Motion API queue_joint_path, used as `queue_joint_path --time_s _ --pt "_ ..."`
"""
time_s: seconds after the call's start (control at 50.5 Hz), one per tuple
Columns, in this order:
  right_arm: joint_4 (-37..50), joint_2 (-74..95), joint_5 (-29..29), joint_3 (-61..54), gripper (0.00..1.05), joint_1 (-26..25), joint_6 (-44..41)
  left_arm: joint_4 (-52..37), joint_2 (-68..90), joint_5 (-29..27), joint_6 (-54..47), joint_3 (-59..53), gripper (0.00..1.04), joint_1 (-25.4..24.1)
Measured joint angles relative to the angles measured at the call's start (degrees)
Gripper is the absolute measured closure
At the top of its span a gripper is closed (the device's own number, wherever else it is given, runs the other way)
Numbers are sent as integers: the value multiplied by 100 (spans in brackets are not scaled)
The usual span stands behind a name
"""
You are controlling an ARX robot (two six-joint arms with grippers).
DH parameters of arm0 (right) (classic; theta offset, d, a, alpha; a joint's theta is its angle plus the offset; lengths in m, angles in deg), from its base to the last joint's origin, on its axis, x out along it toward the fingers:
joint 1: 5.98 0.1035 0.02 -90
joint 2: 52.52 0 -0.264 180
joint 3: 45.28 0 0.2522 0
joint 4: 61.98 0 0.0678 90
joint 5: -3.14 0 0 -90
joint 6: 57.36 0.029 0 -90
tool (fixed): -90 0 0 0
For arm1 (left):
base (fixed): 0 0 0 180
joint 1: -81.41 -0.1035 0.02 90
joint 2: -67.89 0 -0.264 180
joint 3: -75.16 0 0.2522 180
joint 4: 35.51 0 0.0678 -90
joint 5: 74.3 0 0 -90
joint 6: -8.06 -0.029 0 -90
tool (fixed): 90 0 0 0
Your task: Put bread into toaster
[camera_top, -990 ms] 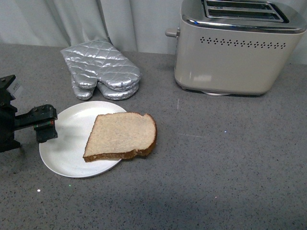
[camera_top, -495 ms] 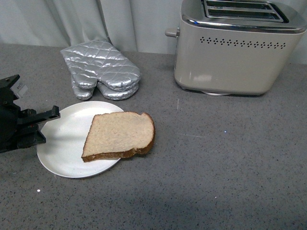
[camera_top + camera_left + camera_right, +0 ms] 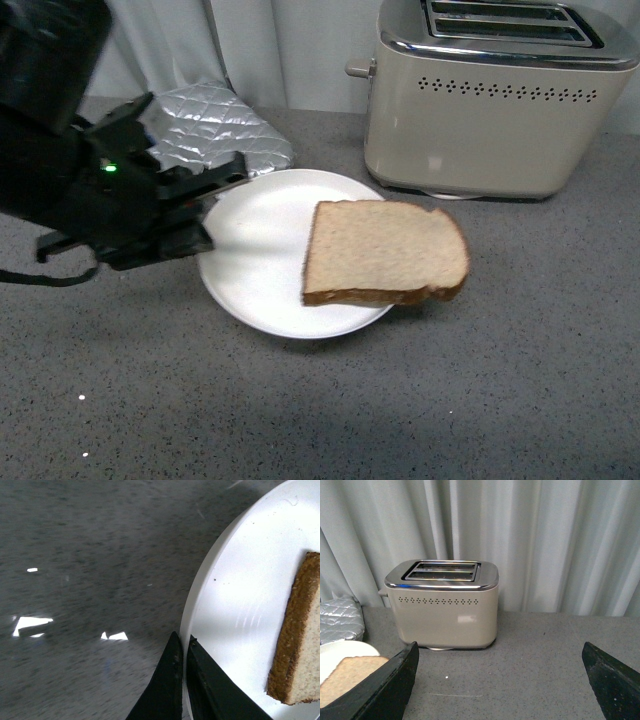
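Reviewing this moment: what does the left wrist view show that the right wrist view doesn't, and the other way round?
Only the left wrist view: the left gripper, seen close up, its fingers closed on the rim of the white plate.

Only the right wrist view: the toaster, the curtain behind it, a silver oven mitt, and the right gripper wide open with nothing between its fingers.

Both: the plate, the bread lying on it, and the grey counter.

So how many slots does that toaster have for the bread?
2. Both open in the top of the toaster, lying side by side: the near slot on the robot's side, the far slot just behind it, toward the curtain. Nothing sticks out of either.
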Motion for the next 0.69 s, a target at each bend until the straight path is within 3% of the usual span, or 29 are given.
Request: queue_joint_path --time_s 0.277,0.515,0.693 --pt "0 0 0 0 10 0 0 90 1298 -26 1215 1364 102 1292" --pt "0 0 0 0 10 0 0 378 1738 -74 1432 1888 101 1617" --pt "0 0 0 0 10 0 0 374 1622 -179 1467 1816 73 1589"
